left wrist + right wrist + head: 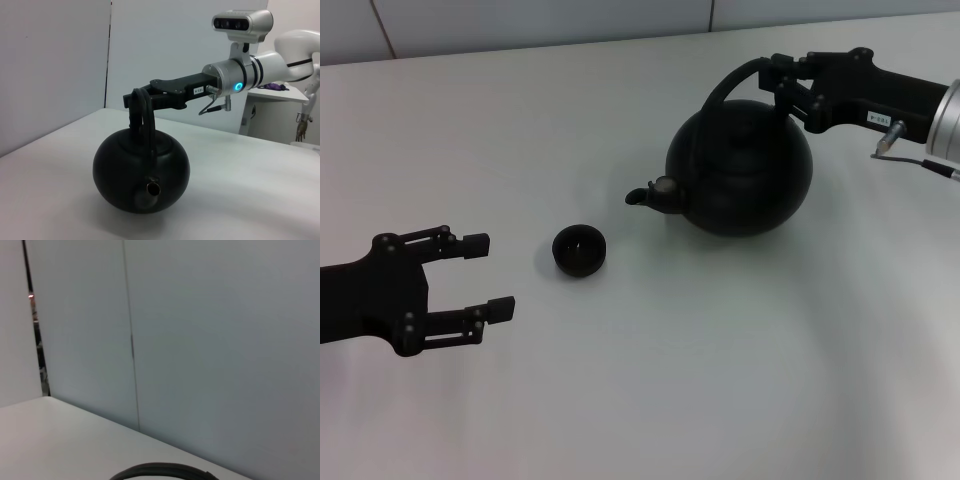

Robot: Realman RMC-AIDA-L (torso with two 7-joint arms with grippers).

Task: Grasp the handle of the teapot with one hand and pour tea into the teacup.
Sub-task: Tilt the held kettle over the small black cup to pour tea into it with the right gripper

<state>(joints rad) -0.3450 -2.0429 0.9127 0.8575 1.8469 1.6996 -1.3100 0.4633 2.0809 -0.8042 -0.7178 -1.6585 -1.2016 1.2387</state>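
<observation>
The glossy black teapot (740, 175) is held just above the white table at the right of the head view, spout (645, 195) pointing left toward the small dark teacup (580, 250). My right gripper (782, 80), with a white label, reaches in from the right and is shut on the arched handle (730, 85) near its top. The left wrist view shows the teapot (120, 170), the handle (147, 130) and the right gripper (136, 102) clasping it. The right wrist view shows only a strip of the handle (160, 470). My left gripper (492, 276) is open and empty, left of the teacup.
The white table (670, 400) stretches around the objects, with a pale wall (520, 20) behind its far edge. A white stand with small items (272, 92) is beyond the table in the left wrist view.
</observation>
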